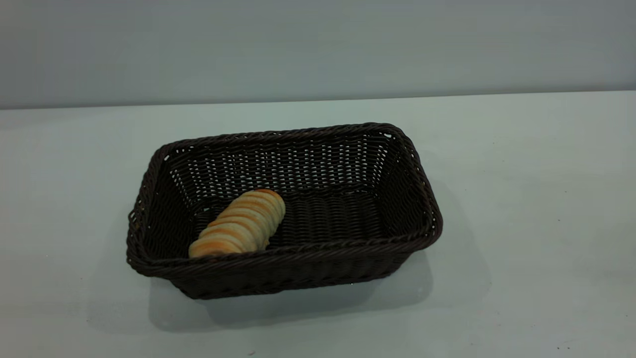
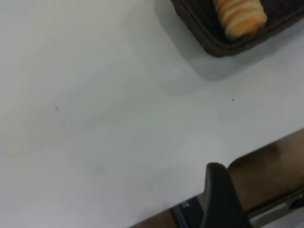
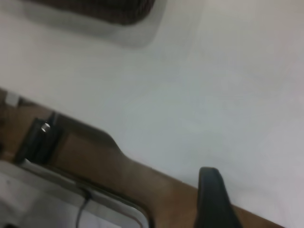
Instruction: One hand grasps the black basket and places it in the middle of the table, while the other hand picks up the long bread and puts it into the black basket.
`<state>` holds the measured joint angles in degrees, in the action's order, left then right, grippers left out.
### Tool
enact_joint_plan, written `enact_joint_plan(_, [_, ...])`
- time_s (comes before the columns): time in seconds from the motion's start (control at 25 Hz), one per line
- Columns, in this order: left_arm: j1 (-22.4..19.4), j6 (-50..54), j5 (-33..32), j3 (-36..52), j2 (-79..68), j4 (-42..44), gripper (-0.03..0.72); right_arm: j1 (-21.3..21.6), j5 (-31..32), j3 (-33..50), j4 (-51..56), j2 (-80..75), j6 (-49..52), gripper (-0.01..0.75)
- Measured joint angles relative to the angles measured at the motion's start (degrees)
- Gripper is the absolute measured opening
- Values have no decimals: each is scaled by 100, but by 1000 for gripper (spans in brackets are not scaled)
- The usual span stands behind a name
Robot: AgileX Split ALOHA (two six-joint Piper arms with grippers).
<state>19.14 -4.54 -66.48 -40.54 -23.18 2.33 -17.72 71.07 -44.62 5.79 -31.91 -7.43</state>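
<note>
Exterior view, with both wrist views. The bench [image 1: 521, 209] is a wide, flat, pale grey-white surface carrying a few tiny dark specks; a plain wall rises behind its far edge. In each wrist view its near edge gives way to a brown surface below.

The basket [image 1: 283, 209], a large rectangular dark woven piece with sloping openwork sides and a braided rim, stands upright near the middle of the bench, slightly left of centre in the exterior view, and casts a soft shadow around its base. One corner of it [image 2: 223, 33] shows in the left wrist view and a blurred edge [image 3: 104, 9] in the right wrist view.

The bread [image 1: 238, 224], a golden-orange loaf with pale ridged segments, lies inside the basket on its floor, in the left half, set diagonally with one end against or just beside the near wall. One end of it [image 2: 240, 16] shows over the rim in the left wrist view.

Neither arm appears in the exterior view. Each wrist view shows a single dark finger, left [image 2: 221, 199] and right [image 3: 213, 199], apparently hanging over the bench's near edge, well apart from the basket. Whether either pair of fingers is spread or pressed together cannot be told.
</note>
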Motion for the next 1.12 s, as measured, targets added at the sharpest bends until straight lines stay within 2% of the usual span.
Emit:
enact_joint_plan(0.28, [0, 454, 0, 759, 807, -6, 449, 0, -419, 923, -12, 871, -172, 483])
enact_joint_plan(0.56, [0, 540, 34, 1161, 1238, -16, 449, 0, -430, 1587, -323, 1416, -177, 483])
enact_joint_plan(1.12, [0, 540, 170, 1270, 1273, -22, 449, 0, -658, 1755, -452, 1544, 3, 483])
